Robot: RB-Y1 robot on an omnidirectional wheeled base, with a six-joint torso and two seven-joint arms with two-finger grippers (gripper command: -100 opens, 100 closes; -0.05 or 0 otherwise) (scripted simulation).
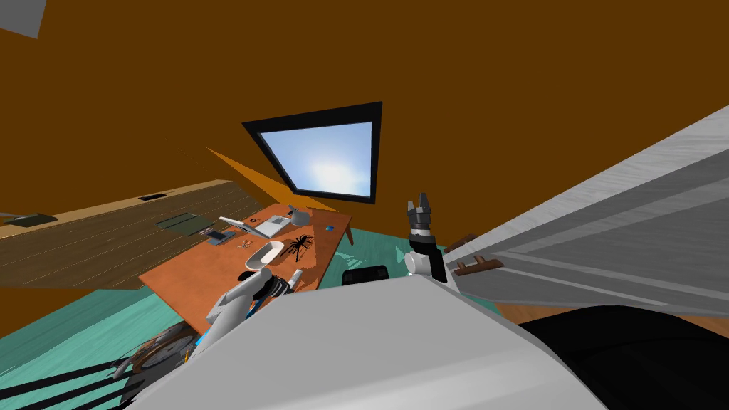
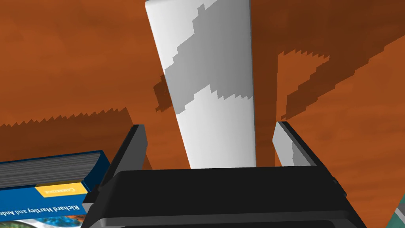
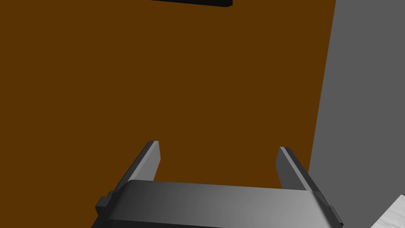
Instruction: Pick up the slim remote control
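From the head, our left gripper point(image 1: 283, 282) hung low over the near edge of the flat orange table point(image 1: 199, 277), with our right gripper point(image 1: 421, 205) raised aside. At the left wrist, its blades stood released astride the remote point(image 2: 213, 79), a slim, smooth white bar lying flat near a blue book point(image 2: 47, 190), probably lined up to pinch its narrow sides. At the right wrist, the blades stood released and empty.
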